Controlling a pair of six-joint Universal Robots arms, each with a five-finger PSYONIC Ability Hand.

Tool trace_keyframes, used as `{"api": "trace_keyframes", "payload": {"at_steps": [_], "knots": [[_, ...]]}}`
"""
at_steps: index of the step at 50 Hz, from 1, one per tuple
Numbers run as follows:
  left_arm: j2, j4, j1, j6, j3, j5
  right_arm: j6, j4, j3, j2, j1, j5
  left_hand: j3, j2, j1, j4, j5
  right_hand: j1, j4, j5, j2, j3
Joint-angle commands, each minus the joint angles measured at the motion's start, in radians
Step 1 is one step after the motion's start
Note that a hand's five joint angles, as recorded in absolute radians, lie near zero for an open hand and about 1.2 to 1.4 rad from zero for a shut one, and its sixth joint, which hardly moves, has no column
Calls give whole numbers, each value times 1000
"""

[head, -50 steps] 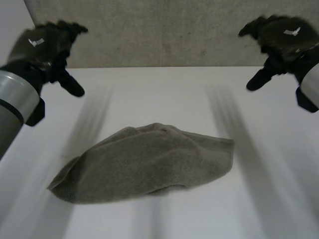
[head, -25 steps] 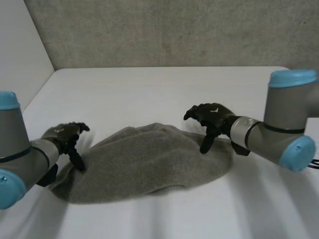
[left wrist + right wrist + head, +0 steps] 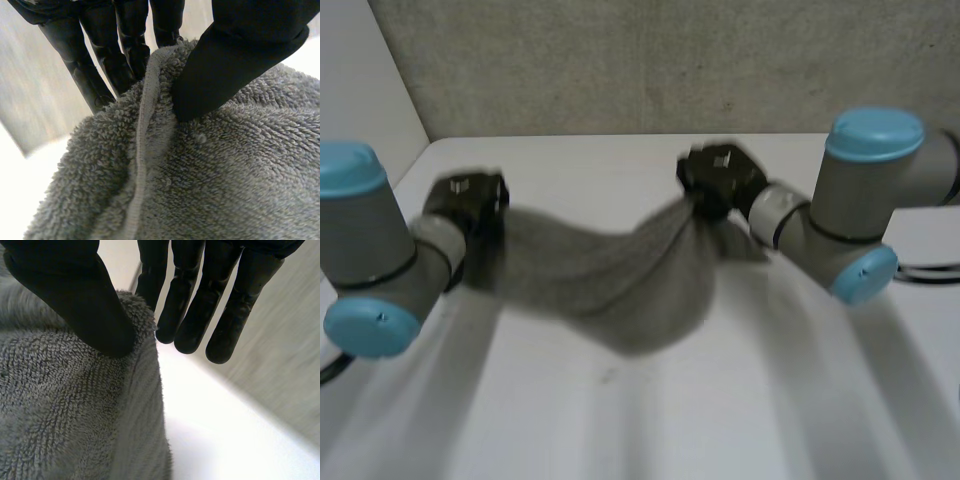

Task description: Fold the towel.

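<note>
- Table (image 3: 620, 420): white, its bare surface lies below the towel and on the camera's side of it.
- Towel (image 3: 610, 275): grey terry, strung between the two hands above the table and sagging deeply in its middle. The sag is blurred, so I cannot tell whether its lowest fold touches the table.
- Left arm (image 3: 370, 260): grey with light-blue caps, just beside the towel's left end.
- Left hand (image 3: 470, 205): at the towel's left end. In the wrist view the thumb (image 3: 235, 55) presses onto the terry face just beside the hem. The fingers (image 3: 95, 65) stand straight behind the hem, so the edge is clamped between thumb and fingers.
- Right hand (image 3: 715, 180): at the towel's right end, farther back than the left hand. In the wrist view its thumb (image 3: 75, 295) bears down on the towel's edge with one finger behind it, pinching the cloth. The other fingers (image 3: 195, 305) are straight, side by side, just past the towel's edge.
- Right arm (image 3: 850, 220): beside the towel's right end.
- Wall (image 3: 650, 60): grey, well behind the towel.
</note>
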Motion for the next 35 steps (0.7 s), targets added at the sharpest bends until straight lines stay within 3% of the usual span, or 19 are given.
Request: {"api": "trace_keyframes", "payload": {"at_steps": [1, 4, 9, 11, 14, 16, 17, 19, 20, 21, 24, 28, 29, 30, 32, 35], "knots": [[82, 243, -32, -2, 107, 1, 52, -346, -10, -113, -8, 175, 190, 187, 232, 185, 208, 331, 204, 322, 228, 213], [114, 364, -47, -2, 81, 4, 65, -473, 79, -194, -10, 204, 190, 187, 232, 185, 208, 331, 204, 322, 228, 213], [133, 379, -81, 1, -17, 6, 56, -398, 218, -279, -10, 92, 190, 187, 232, 185, 208, 331, 204, 322, 228, 213], [130, 362, -89, 6, -52, 6, 18, -241, 298, -302, -10, 11, 190, 187, 232, 185, 208, 331, 204, 322, 228, 213], [116, 307, -98, 17, -130, 7, -31, -140, 341, -308, -13, -17, 190, 187, 232, 185, 208, 331, 204, 322, 228, 213], [107, 277, -104, 21, -166, 10, -202, 83, 420, -309, -25, -33, 190, 187, 232, 185, 208, 331, 204, 322, 228, 213], [90, 252, -112, 27, -193, 16, -203, 84, 421, -309, -25, -33, 190, 187, 232, 185, 208, 331, 204, 322, 228, 213], [72, 223, -122, 32, -218, 26, -409, 326, 490, -300, -43, -26, 190, 187, 232, 185, 208, 331, 204, 322, 228, 213], [64, 198, -135, 37, -239, 33, -410, 328, 490, -300, -44, -26, 190, 187, 232, 185, 208, 331, 204, 322, 228, 213], [64, 198, -135, 37, -240, 33, -483, 440, 517, -302, -66, -32, 190, 187, 232, 185, 208, 331, 204, 322, 228, 213], [61, 153, -158, 46, -270, 46, -534, 588, 548, -308, -106, -33, 141, 137, 182, 135, 159, 331, 204, 322, 228, 213], [73, 110, -182, 66, -289, 47, -511, 601, 560, -322, -123, -40, 123, 120, 165, 118, 141, 303, 176, 294, 200, 185], [73, 110, -182, 66, -289, 47, -495, 593, 562, -340, -128, -41, 123, 120, 164, 118, 141, -38, -164, -46, -140, -155], [76, 95, -188, 73, -290, 47, -494, 593, 562, -340, -128, -41, 120, 117, 162, 115, 138, -41, -167, -50, -144, -159], [84, 81, -198, 78, -292, 46, -455, 570, 562, -409, -145, -44, 106, 102, 147, 100, 123, -757, -883, -766, -860, -875], [113, 49, -216, 80, -299, 46, -404, 524, 550, -460, -154, -47, 27, 23, 68, 21, 45, -891, -1017, -900, -994, -1009]]}}
